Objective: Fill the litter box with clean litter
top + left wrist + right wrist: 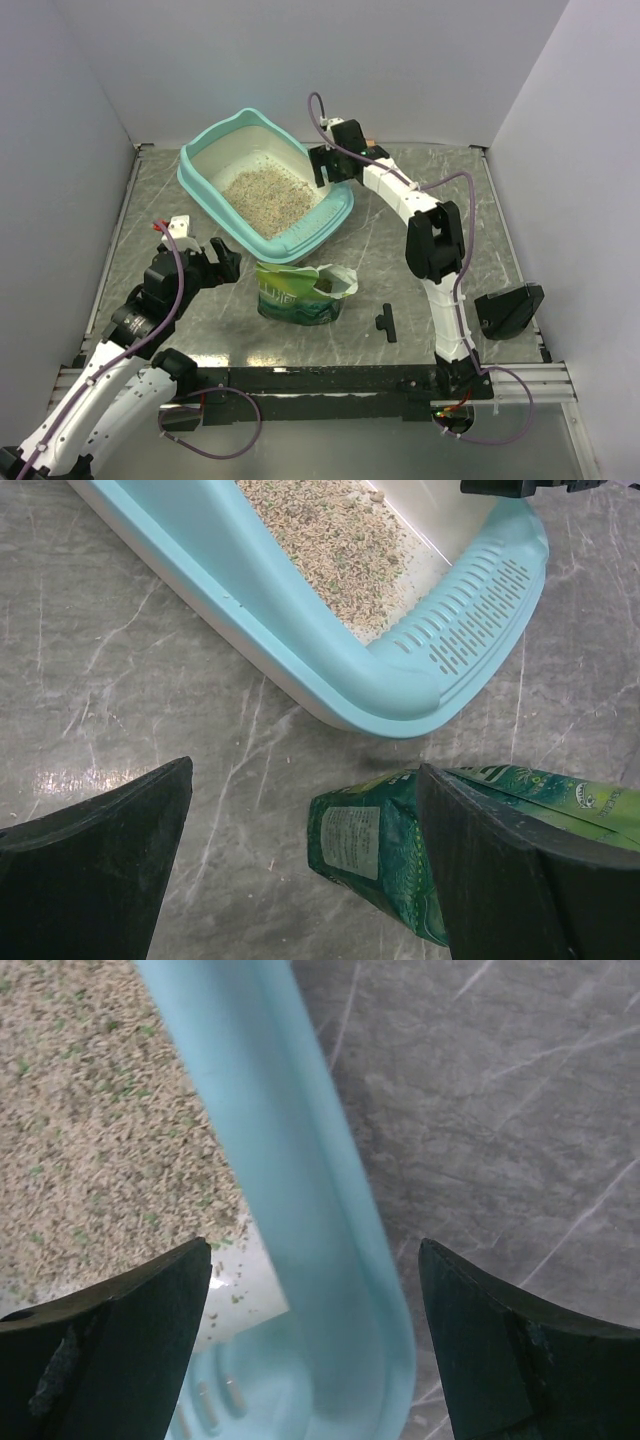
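The teal litter box stands at the table's back centre, with tan clean litter spread over its white floor. My right gripper hovers open over the box's right rim, one finger above the litter and the other above the table; I cannot tell if it touches. My left gripper is open and empty well above the table, just left of a green pouch. In the left wrist view the pouch lies by the right finger, with the box rim beyond.
The green pouch lies open-mouthed on the marble-patterned table, just in front of the box. A small black T-shaped piece lies right of the pouch. A black scoop-like object sits at the right edge. Walls enclose the table on three sides.
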`<state>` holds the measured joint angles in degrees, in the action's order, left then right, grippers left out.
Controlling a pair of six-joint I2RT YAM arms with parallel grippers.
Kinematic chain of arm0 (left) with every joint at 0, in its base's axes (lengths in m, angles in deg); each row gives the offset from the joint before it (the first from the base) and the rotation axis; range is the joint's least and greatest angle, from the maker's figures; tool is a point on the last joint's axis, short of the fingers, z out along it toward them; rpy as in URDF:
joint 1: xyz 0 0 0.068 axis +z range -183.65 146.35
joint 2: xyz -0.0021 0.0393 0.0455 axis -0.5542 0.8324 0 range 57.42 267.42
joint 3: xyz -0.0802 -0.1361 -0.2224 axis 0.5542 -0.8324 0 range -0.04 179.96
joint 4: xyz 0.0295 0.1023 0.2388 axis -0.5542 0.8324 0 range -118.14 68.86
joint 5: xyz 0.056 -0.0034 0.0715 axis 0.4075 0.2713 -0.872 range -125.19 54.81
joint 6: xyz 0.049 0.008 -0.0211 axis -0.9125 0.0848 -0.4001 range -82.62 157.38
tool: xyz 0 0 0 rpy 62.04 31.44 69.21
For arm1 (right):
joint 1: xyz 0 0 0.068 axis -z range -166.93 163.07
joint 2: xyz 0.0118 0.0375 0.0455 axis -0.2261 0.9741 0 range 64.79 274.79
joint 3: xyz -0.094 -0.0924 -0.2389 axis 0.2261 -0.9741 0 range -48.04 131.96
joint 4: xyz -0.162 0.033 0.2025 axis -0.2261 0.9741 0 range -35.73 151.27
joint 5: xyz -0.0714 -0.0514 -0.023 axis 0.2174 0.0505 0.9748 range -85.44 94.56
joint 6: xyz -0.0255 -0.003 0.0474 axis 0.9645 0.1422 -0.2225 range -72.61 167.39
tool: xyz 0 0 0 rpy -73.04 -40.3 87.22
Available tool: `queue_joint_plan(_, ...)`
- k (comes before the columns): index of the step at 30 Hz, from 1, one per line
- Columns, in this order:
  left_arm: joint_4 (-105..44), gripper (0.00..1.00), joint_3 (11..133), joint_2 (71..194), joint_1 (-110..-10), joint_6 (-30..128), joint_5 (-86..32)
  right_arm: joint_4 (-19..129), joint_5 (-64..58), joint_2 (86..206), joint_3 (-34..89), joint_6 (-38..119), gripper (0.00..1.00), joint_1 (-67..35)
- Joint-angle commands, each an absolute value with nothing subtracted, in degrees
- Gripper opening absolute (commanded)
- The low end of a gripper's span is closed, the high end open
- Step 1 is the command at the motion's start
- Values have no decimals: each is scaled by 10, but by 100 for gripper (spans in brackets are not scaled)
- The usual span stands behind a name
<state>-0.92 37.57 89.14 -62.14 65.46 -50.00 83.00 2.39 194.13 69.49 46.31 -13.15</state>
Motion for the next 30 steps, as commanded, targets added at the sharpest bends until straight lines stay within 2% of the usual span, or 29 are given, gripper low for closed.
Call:
queue_joint_plan(1,-23,97,378,893,-622,652,-505,856,25,1960,753,451,89,-122)
queue_joint_plan(5,-24,97,378,893,-622,651,-503,875,21,1965,754,448,82,-118)
queue_joint_plan(7,-24,97,378,891,-622,651,-502,884,23,1967,756,449,74,-115)
queue_joint_plan(10,-24,97,378,890,-622,650,-501,894,24,1968,749,448,60,-115)
queue_joint_plan(14,-25,97,377,887,-622,649,-499,899,32,1956,733,443,31,-114)
queue_joint_plan(21,-25,97,376,887,-623,648,-492,869,91,1894,635,397,4,-98)
queue_joint_plan(23,-25,97,376,888,-622,648,-491,844,104,1862,586,377,0,-88)
queue_joint_plan(30,-27,97,375,881,-622,647,-488,792,170,1753,441,327,0,-46)
